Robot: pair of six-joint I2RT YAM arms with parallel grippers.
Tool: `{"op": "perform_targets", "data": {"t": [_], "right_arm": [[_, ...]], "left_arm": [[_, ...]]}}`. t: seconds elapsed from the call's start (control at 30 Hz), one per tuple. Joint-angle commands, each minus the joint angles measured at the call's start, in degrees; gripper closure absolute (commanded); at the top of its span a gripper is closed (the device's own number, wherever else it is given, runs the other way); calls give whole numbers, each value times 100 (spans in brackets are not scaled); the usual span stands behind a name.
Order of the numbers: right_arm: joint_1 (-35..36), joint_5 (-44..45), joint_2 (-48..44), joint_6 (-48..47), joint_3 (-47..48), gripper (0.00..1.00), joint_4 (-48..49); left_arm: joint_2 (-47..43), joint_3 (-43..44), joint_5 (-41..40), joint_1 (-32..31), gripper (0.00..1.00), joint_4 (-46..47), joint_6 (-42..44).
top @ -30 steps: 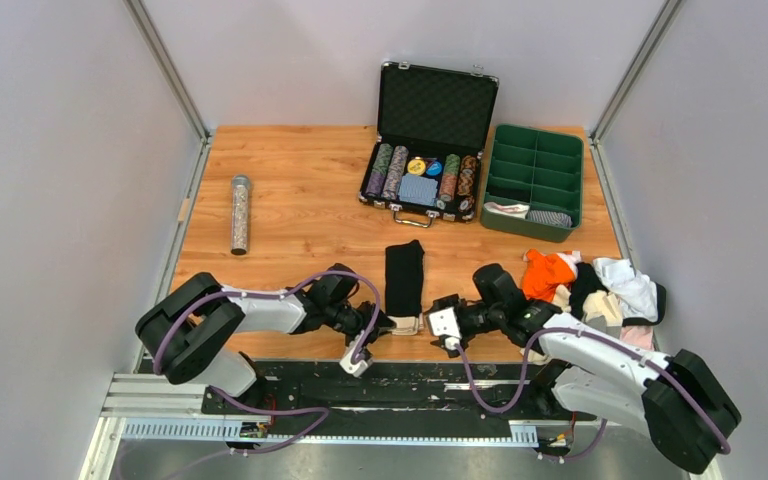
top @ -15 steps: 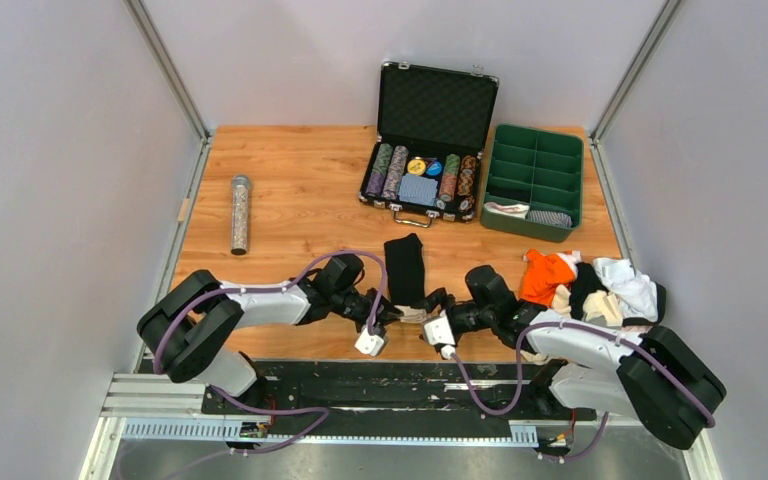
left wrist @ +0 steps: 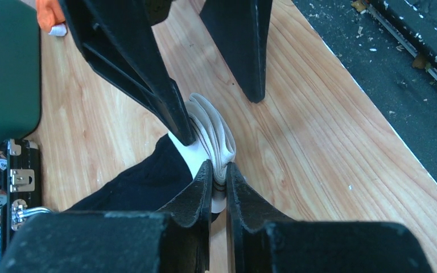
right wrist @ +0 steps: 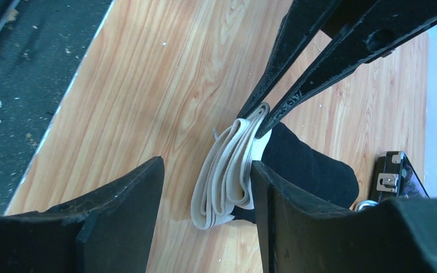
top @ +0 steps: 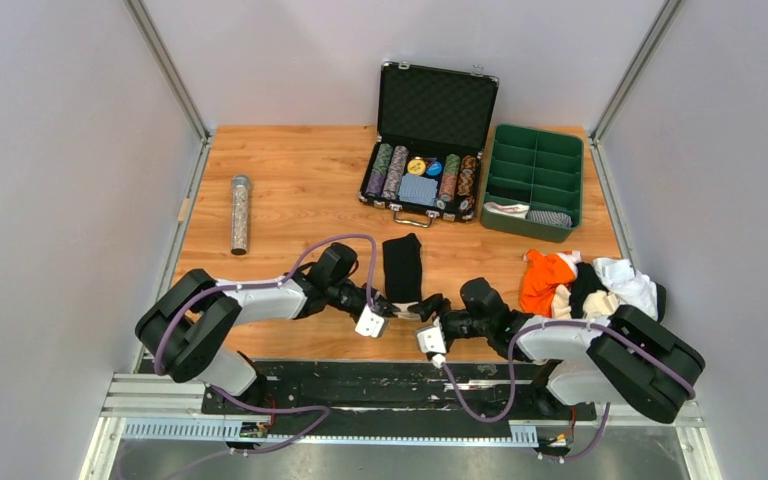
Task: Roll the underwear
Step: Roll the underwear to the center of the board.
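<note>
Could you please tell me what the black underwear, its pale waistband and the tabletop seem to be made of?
The black underwear looks like soft matte cloth, perhaps knit: it lies limp and folded. Its waistband seems to be cream elastic, stacked in folded layers. The tabletop shows wood grain with a slight sheen: wood or laminate, I cannot tell.

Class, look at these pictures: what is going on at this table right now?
Two robot arms are working on the black underwear, which lies folded into a strip near the front edge of the table. The left gripper is shut on its folded-over beige waistband. The right gripper is open, straddling the same end. More underwear waits in a pile to the right, and three pieces already sit in the green tray.
</note>
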Motion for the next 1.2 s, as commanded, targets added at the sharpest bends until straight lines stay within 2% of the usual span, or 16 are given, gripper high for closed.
{"op": "perform_targets", "data": {"t": [0.0, 0.2, 0.3, 0.4, 0.57, 0.67, 0.73, 0.77, 0.8, 0.83, 0.9, 1.03, 1.17], "right_arm": [[190, 557, 329, 291, -54, 42, 1020], [315, 903, 635, 495, -10, 45, 1208], [332, 1072, 737, 500, 16, 50, 1188], [330, 1307, 882, 572, 130, 60, 1107], [316, 1586, 1160, 762, 373, 67, 1061], [286, 1607, 1224, 912, 667, 76, 620], [252, 1477, 1157, 1025, 1040, 83, -179], [219, 1332, 1113, 1111, 1254, 84, -617], [152, 1085, 1043, 1150, 1490, 84, -1178], [79, 879, 987, 1194, 1659, 85, -1596], [-30, 412, 909, 1118, 1980, 88, -2501], [-217, -224, 1058, 970, 2590, 93, -3879], [-422, -724, 1555, 830, 3406, 95, -5112]], "left_arm": [[-109, 231, 345, 97, 100, 52, -381], [-68, 275, 415, 152, 100, 80, -499], [-41, 284, 429, 184, 100, 188, -696], [-46, 279, 462, 216, 100, 227, -752], [-76, 256, 528, 282, 100, 258, -818], [-103, 230, 555, 302, 100, 98, -654], [-132, 200, 533, 304, 98, -81, -409], [-152, 179, 461, 304, 84, -142, -327], [-215, 153, 386, 304, 76, -157, -268], [-276, 59, 227, 300, 61, -127, -265], [-532, -141, -37, 304, 47, -59, -157], [-1399, -480, -255, 337, 39, -343, 180], [-2089, -551, -380, 356, 38, -1091, 64]]}}
